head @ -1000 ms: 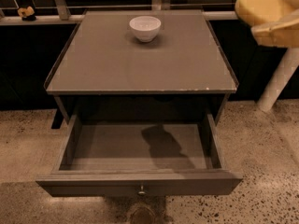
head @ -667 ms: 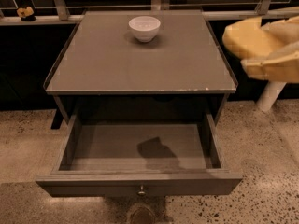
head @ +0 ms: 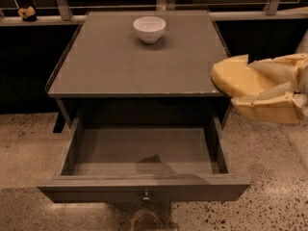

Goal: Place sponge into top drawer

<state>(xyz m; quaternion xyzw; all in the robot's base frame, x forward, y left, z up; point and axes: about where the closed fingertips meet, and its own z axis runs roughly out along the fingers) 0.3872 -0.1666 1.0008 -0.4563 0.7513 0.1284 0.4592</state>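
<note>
At the far left we see a small yellow lump on a dark base (head: 26, 13) sitting on the ledge behind the desk (head: 110, 66). Moving right, a white bowl (head: 149, 29) stands upright near the back edge of the desk top. Below the top, the top drawer (head: 96, 192) is pulled well out over the speckled floor (head: 29, 143). Its inside is bare apart from a shadow on the bottom, and its round metal knob (head: 146, 195) sits at the middle of the front panel. At the right, just past the desk's front right corner, we find the gripper (head: 245, 86) in the air, its cream fingers (head: 269, 107) clamped on the sponge (head: 231, 76). The sponge is above and to the right of the open drawer, outside it, and overlaps the desk's corner in the view.
</note>
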